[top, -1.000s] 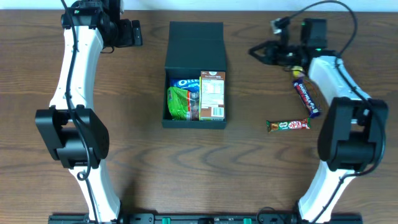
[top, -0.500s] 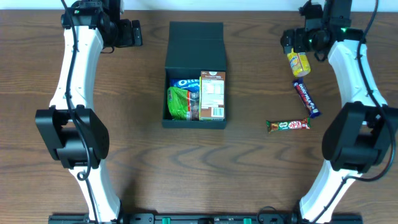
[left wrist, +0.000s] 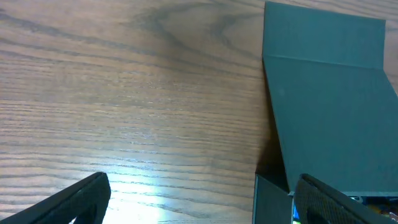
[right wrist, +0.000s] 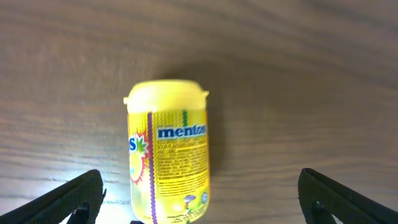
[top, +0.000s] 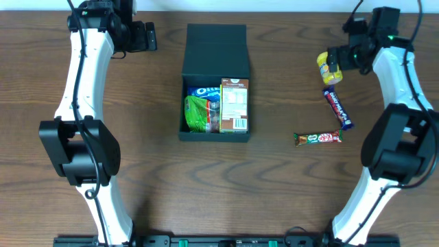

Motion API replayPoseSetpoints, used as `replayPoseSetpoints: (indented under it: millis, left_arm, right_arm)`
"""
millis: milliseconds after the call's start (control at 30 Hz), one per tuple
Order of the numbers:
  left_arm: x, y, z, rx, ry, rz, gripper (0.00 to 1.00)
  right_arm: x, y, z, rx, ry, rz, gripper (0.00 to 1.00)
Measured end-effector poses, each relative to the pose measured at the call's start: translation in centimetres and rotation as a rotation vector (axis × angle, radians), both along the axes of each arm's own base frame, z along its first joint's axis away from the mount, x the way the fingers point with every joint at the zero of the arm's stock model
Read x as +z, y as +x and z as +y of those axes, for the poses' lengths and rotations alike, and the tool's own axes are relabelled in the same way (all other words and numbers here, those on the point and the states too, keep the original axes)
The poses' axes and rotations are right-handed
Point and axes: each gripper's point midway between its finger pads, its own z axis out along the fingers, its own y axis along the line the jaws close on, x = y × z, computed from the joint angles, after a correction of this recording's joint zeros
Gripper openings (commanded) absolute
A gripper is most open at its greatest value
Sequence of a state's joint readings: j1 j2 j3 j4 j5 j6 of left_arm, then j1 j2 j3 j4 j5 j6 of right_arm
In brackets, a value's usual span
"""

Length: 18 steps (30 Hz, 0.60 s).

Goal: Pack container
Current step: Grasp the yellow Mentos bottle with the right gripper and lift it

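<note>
Left gripper (top: 140, 36) parked at the far-left side, fingers spread wide and empty – its wrist view (left wrist: 199, 202) shows bare table (left wrist: 124, 93) and the container's lid beside it. Container (top: 214, 136) sits mid-table, matte dark green, flap lid folded back flat toward the far edge, so its long axis runs near-to-far. Inside: Oreo pack (top: 203, 91) and green packet (top: 199, 113) on the left half, a printed carton (top: 234, 105) filling the right half (hardly any bare floor showing). The left arm is nearer the box, but the right one has the work. Right gripper (top: 345, 57) is spread wide, holding nothing, just beside the yellow Mentos bottle (top: 329, 68). In the right wrist view (right wrist: 202, 199) the bottle (right wrist: 168, 152) lies on its side between and ahead of the fingers, cap pointing away, long axis along the approach – so the fingers would close across its width. From that claw the container lies well apart, toward table centre. Likely next: advance, pinch, carry over. A dark blue bar (top: 337, 108) and a red-green bar (top: 317, 138) lie nearer the robot, untouched.
</note>
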<state>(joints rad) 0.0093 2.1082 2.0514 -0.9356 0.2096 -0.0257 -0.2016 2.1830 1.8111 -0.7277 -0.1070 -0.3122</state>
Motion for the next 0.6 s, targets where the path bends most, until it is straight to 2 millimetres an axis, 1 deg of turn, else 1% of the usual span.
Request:
replayPoseSetpoints:
  millis: [133,367,600]
  left_arm:
    - [0.0,0.0,0.0,0.0,0.0,0.0,0.96]
    - [0.0,0.0,0.0,0.0,0.0,0.0,0.95]
    - [0.0,0.0,0.0,0.0,0.0,0.0,0.96]
  right_arm:
    - [-1.6,-0.4,0.1,0.008,0.005,0.041,0.99]
    - [-3.0,-0.9,0.2,0.013,0.011,0.079,0.99]
    - [-5.8,-1.5,0.4,0.014,0.024,0.143,0.99]
